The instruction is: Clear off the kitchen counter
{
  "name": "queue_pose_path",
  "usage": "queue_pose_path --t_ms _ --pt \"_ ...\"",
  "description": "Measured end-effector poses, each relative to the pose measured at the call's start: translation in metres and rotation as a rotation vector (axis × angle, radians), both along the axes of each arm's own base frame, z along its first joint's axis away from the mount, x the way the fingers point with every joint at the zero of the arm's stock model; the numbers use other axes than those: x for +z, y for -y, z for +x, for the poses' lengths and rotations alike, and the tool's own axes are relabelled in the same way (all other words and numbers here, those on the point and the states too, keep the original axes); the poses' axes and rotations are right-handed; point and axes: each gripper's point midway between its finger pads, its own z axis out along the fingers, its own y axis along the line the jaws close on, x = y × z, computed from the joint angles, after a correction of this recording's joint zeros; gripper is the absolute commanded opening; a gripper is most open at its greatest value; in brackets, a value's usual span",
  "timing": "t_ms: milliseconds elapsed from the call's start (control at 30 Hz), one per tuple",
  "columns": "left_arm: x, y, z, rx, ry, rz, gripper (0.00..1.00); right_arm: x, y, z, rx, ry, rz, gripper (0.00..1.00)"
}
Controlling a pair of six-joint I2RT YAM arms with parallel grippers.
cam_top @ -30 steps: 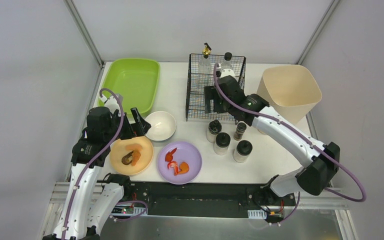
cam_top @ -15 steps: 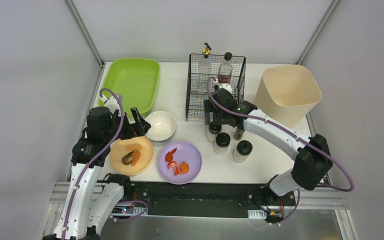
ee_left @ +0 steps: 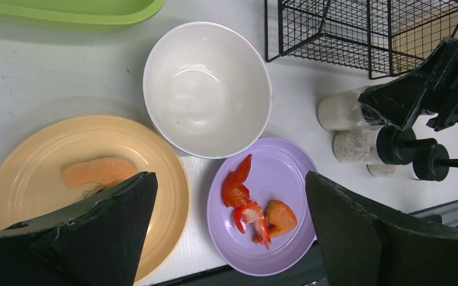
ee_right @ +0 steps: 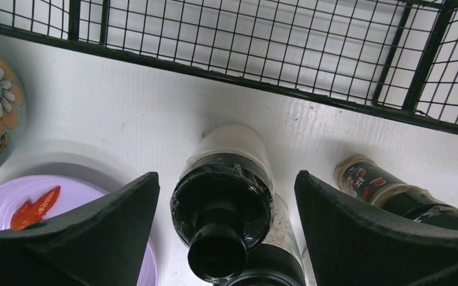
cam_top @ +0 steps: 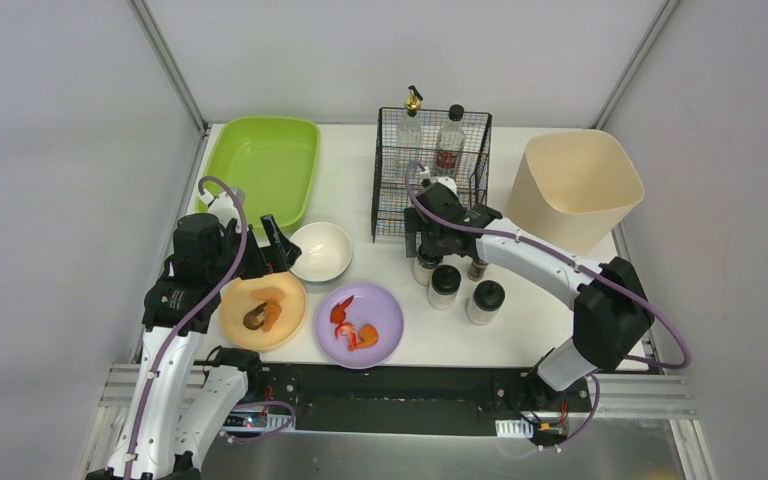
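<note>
The white kitchen counter (cam_top: pixel 350 195) holds several black-capped spice jars, a white bowl (cam_top: pixel 320 250), an orange plate (cam_top: pixel 291 300) with food pieces and a purple plate (cam_top: pixel 384 305) with shrimp. My right gripper (cam_top: pixel 425 240) is open and hangs just above the back-left jar (ee_right: pixel 223 190). Its fingers stand either side of the jar's cap without touching it. Another jar (cam_top: pixel 444 285) stands right in front of that one, and a dark-labelled jar (ee_right: pixel 387 193) is to the right. My left gripper (cam_top: pixel 278 245) is open and empty between the orange plate and the bowl.
A black wire basket (cam_top: pixel 433 113) at the back holds two bottles (cam_top: pixel 450 135). A green tray (cam_top: pixel 260 165) sits back left, a beige bin (cam_top: pixel 575 185) back right. A fourth jar (cam_top: pixel 485 300) stands front right of the group.
My right arm has drawn back from the wire basket and come down over the back-left spice jar, jaws a little wider. The left arm has not moved.
</note>
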Motion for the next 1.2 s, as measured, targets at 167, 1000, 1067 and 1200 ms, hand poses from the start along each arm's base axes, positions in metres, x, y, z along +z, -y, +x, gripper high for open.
queue_pose_path --t_ms 167,1000,1067,1200 --pt "0.0 0.0 0.0 0.0 0.0 0.0 1.0 -0.008 0.0 -0.007 0.014 -0.032 0.0 0.82" --pt "-0.001 0.0 0.0 0.001 -0.003 0.0 1.0 0.0 0.0 -0.021 0.059 -0.064 -0.031 0.22" --pt "-0.001 -0.001 0.001 0.006 -0.005 0.0 1.0 0.012 -0.001 -0.021 0.064 -0.042 -0.015 0.22" --pt "-0.001 -0.001 0.001 0.005 -0.005 -0.001 1.0 0.048 -0.003 -0.018 0.07 0.026 0.027 0.22"
